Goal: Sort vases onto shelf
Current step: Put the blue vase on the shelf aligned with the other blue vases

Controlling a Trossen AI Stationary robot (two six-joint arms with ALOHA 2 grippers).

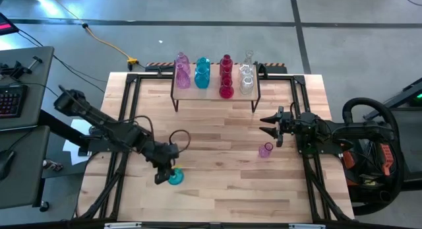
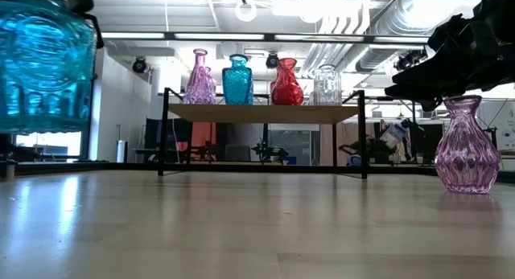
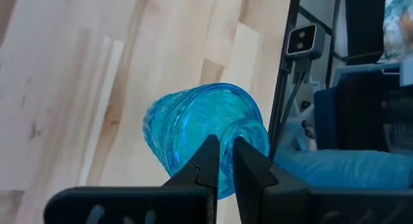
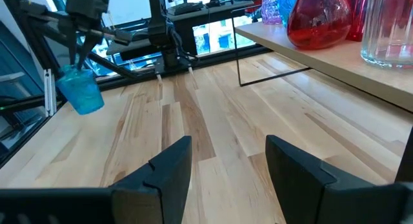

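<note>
The shelf (image 1: 215, 92) stands at the table's far middle on thin black legs and carries several vases (image 1: 202, 72), pink, teal, red and clear, on their bases. A teal vase (image 1: 176, 179) hangs at my left gripper (image 1: 163, 173) over the table's near left part; it also fills the low view's top left corner (image 2: 40, 62). A small pink vase (image 1: 265, 150) stands upright on the tabletop at the right (image 2: 467, 146). My right gripper (image 1: 269, 124) is open and hovers just beyond that pink vase, pointing toward the table's left. My left gripper (image 3: 224, 161) is shut on the teal vase at its upper rim (image 3: 248, 130), with the glass wall pinched between the two fingers. The fingers (image 4: 82, 56) come from above, pointing down. The vase (image 4: 80, 90) hangs below them, tilted and lifted clear of the table.
Black frame rails (image 1: 125, 123) run along the table's left and right sides and behind the shelf. Bare wood lies between the grippers and in front of the shelf (image 2: 265, 112). A keyboard (image 1: 10, 100) sits on a side desk to the left.
</note>
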